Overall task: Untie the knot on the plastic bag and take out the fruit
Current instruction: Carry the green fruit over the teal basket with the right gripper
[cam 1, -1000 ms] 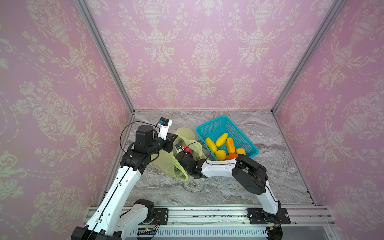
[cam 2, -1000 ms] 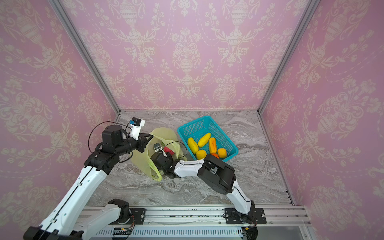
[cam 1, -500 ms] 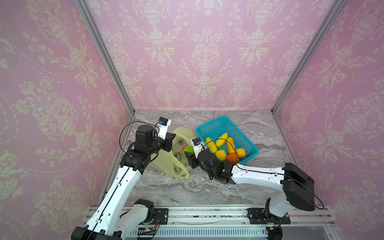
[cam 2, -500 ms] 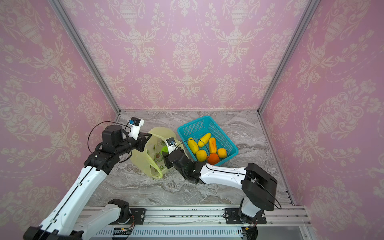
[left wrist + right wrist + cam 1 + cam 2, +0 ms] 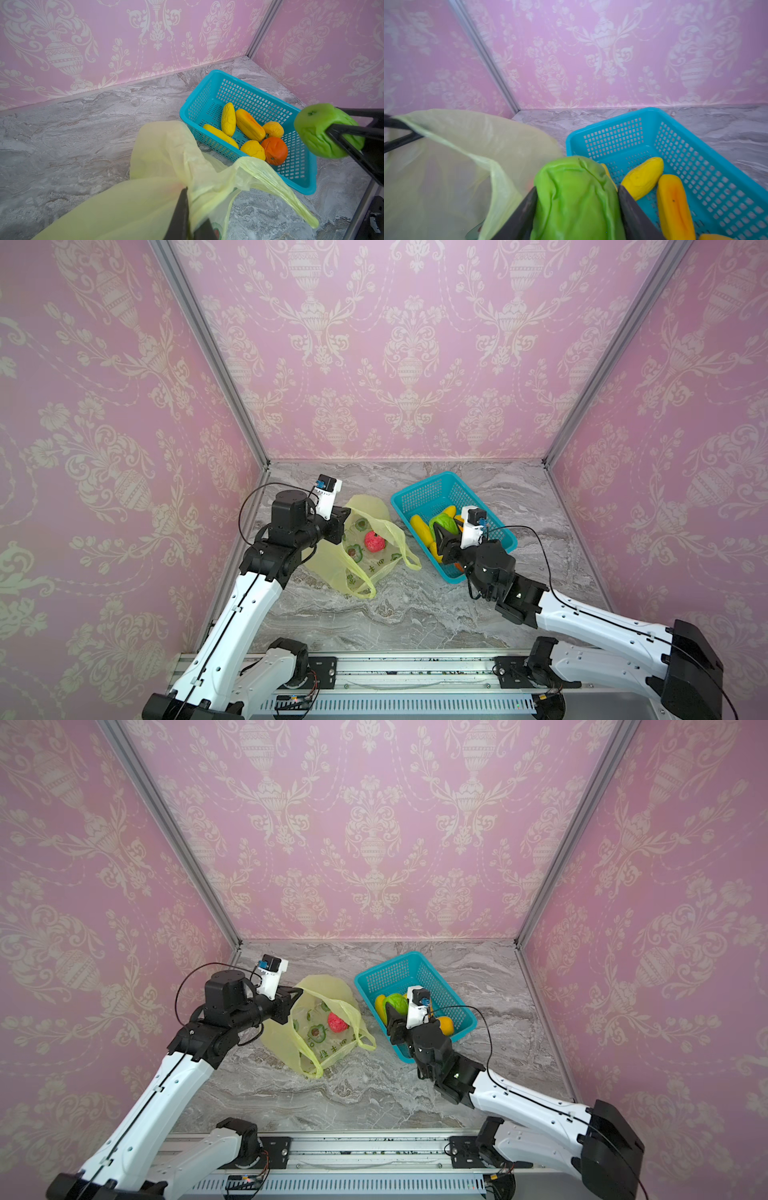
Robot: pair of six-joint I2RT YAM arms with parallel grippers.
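The yellow-green plastic bag [image 5: 353, 568] [image 5: 316, 1048] lies left of centre with its mouth held open. My left gripper [image 5: 345, 517] [image 5: 190, 207] is shut on the bag's rim. Inside lies a pink-red fruit [image 5: 375, 541] [image 5: 338, 1022]. No knot is in view, and a loop handle [image 5: 409, 560] lies loose. My right gripper [image 5: 445, 531] [image 5: 577, 188] is shut on a soft green fruit [image 5: 395, 1004] [image 5: 318, 128] [image 5: 577, 203], held over the near-left part of the teal basket [image 5: 419, 493] [image 5: 216, 72]. Several yellow and orange fruit [image 5: 247, 124] lie in the basket.
Pink patterned walls close in the marble table [image 5: 374, 622] on three sides. The basket stands at the back right, close to the bag. Bare marble runs along the front, between the bag and the arm bases.
My right gripper has carried the green fruit from the bag's mouth rightward to above the basket, its arm swinging out to the right. The left gripper has kept its hold on the bag.
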